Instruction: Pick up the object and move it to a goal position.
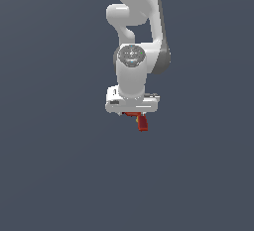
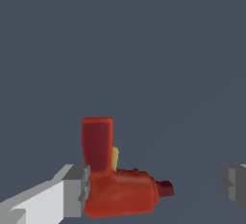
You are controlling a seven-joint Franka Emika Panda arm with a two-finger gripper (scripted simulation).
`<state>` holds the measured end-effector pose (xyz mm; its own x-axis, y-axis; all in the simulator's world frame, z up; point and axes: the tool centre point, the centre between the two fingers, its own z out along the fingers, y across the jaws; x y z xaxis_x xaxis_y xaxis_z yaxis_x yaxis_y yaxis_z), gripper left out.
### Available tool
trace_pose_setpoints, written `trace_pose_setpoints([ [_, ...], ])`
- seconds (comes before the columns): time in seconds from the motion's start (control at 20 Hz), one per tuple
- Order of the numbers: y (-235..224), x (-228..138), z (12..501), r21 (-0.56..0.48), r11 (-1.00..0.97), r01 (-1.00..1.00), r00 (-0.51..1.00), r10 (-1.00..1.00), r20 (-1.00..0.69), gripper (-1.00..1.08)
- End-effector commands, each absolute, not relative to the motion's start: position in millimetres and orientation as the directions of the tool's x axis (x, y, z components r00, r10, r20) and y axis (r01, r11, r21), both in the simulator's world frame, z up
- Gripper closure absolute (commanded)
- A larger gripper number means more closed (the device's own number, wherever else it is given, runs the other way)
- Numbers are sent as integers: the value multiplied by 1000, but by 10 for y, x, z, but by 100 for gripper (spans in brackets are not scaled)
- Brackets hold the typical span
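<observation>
Touching object [image 2: 120, 189] with one finger | fingers [image 2: 77, 192] apart | nothing clamped

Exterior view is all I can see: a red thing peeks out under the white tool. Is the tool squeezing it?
Observer: No. In the wrist view the tool is open. The red object appears to touch one finger, with a clear gap to the other finger.
Operator: What shape is it?
Observer: Roughly an L: a wide orange-red body with a darker-faced arm, plus a small dark red stub at one end.
Operator: Any other colour?
Observer: A small yellow patch sits in the crook of the L.
</observation>
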<state>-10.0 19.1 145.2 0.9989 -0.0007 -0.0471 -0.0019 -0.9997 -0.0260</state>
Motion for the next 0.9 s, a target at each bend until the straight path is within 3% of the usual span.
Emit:
trace_pose_setpoints([
  [0.0, 191, -100, 1452, -26, -1000, -2, 999, -1, -47, -100],
  [0.85, 127, -106, 1348, -38, -999, 6, 999, 7, -38, -100],
])
